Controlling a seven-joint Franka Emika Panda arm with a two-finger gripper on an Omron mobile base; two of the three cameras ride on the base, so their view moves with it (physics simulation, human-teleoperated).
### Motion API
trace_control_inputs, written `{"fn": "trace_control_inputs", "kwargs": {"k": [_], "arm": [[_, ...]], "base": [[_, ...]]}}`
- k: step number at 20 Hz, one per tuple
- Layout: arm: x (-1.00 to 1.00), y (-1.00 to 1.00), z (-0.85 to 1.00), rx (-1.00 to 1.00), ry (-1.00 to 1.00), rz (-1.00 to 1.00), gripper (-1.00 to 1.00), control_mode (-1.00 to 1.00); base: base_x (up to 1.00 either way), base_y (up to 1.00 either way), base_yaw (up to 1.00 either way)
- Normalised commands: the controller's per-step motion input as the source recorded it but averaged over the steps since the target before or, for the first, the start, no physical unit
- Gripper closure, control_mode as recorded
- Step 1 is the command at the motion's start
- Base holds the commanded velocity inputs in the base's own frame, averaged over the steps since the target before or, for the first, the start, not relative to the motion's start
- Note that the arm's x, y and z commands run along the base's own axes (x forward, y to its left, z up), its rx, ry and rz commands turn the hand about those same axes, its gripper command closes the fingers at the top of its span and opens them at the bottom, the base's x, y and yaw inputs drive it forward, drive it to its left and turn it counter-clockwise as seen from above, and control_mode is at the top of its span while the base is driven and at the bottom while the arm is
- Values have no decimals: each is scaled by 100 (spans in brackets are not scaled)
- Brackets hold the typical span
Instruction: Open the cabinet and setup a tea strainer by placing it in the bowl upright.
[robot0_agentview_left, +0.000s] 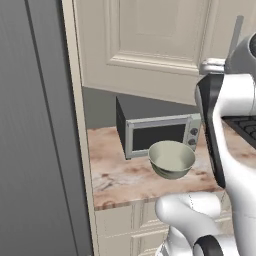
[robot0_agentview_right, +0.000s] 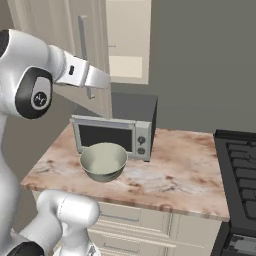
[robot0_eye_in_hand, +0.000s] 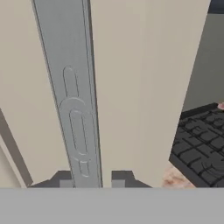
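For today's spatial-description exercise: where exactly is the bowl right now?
The bowl sits on the marble-look counter directly in front of the microwave; in the right base view it is left of the stove.

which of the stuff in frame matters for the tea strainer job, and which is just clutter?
For the job:
- cabinet door, partly open
- its handle, between the hand's fingertips
- bowl, on the counter in front of the microwave

Just lying about:
- microwave
- stove, at the counter's right end
- counter
- drawers below it
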Motion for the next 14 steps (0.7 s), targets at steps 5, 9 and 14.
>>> {"fn": "trace_control_inputs", "kwargs": {"k": [5,9,14], "arm": [[-98,32,22,0,0,0,100,-100],[-55,70,10,-9,3,-5,100,-100],[-24,52,0,-7,0,-13,100,-100]], "base": [[0,0,0],[0,0,0],[0,0,0]]}}
